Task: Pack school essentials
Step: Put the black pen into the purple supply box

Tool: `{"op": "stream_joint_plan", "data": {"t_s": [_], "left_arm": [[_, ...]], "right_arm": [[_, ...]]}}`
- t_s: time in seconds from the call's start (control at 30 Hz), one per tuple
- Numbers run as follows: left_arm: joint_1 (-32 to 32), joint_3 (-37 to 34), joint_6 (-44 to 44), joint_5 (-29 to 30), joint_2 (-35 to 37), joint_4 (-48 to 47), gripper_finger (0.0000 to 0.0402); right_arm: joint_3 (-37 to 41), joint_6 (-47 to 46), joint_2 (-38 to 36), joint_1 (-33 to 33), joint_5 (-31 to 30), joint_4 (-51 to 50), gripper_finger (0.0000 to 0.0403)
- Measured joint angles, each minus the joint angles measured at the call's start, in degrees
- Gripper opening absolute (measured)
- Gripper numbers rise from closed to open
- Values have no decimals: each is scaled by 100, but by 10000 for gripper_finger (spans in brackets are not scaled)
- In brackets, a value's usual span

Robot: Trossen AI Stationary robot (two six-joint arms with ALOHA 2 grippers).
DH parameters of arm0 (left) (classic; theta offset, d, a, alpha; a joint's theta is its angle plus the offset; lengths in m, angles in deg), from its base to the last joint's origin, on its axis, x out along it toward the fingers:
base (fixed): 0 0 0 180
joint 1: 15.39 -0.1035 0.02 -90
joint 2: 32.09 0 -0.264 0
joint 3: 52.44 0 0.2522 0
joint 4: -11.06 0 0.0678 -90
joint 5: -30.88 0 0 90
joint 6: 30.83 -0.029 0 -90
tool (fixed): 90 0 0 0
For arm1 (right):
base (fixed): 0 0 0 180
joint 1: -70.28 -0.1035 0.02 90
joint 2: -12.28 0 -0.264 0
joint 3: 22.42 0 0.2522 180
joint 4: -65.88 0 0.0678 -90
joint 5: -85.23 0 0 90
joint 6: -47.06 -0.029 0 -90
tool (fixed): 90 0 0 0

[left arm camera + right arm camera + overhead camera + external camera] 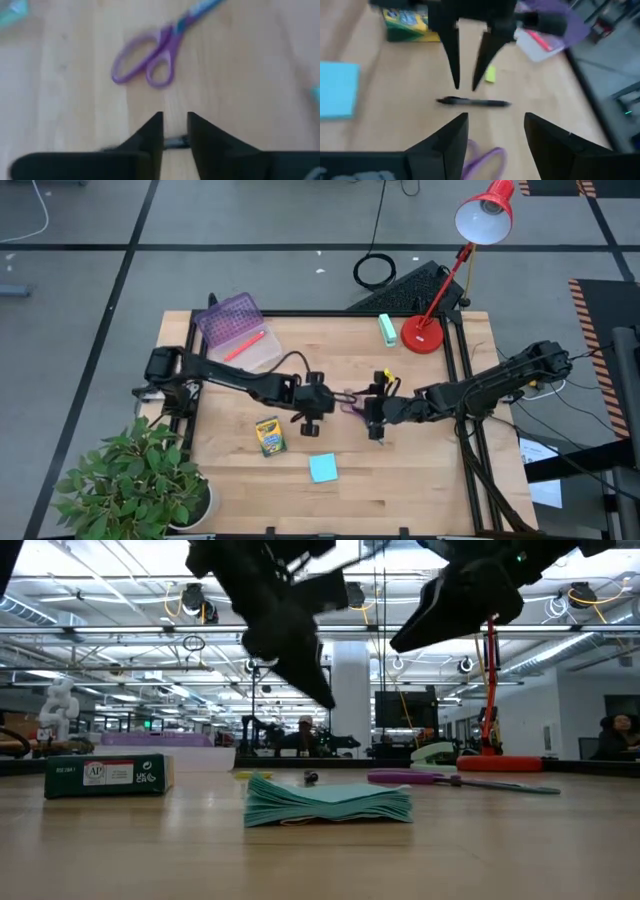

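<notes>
A black pen (475, 102) lies flat on the wooden table (420, 480). My left gripper (465, 87) points down at the pen, open by a narrow gap, its tips well above it. The pen shows between those fingers (175, 142). Purple-handled scissors (150, 70) lie just beyond. My right gripper (495, 120) hovers open on the pen's other side, over the scissors' handles (485, 160). A tiny yellow eraser (490, 75) lies close by. Nearer the front lie a yellow-green crayon box (270, 436) and a light-blue sticky-note pad (322, 468).
A purple open box (235, 330) holding a pink pen (245, 345) sits at the far left. A mint-green block (387, 328) and a red desk lamp (425, 330) stand at the far right. A potted plant (140, 480) stands at the near left corner.
</notes>
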Motion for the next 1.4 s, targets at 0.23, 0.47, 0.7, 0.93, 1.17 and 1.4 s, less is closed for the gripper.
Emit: {"op": "stream_joint_plan", "data": {"t_s": [0.23,0.47,0.7,0.93,1.17,1.4], "left_arm": [[82,2,-875,507,-360,-329,174],[65,0,-2654,267,-235,-632,191],[-41,0,-4995,581,-336,-495,191],[-522,4,-6207,-9,-411,-490,191],[-679,4,-7117,-71,-792,-287,191],[-640,26,-7320,-96,-1002,-243,151]], "right_arm": [[-2,-625,0,-45,916,-246,181],[419,-618,-2,-206,1154,109,181],[781,-125,-91,-241,1155,109,181],[909,282,-461,-188,1153,111,180],[909,318,-827,-188,1152,13,180],[909,351,-1024,-190,1148,-90,180]]}}
